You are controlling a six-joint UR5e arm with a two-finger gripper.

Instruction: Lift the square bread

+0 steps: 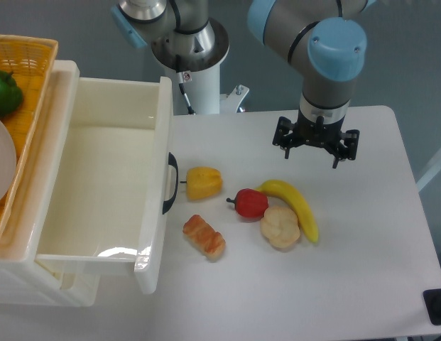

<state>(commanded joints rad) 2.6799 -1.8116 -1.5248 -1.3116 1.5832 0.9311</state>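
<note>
bread sits low on the white table, lying at a slant just right of the open drawer's front panel — golden-brown, ridged, untouched. above it the yellow pepper rests close to the drawer handle. to the right, the red pepper lies beside the pale round bun, and the banana curves round the bun's far side, touching it or nearly so. gripper hangs up over the table beyond the banana, well apart from the bread, pointing down — fingers spread wide, nothing between them. the drawer is pulled out and shows a bare white inside. at far left a woven basket holds something green, with a white curved edge below it that i can't make out.
</note>
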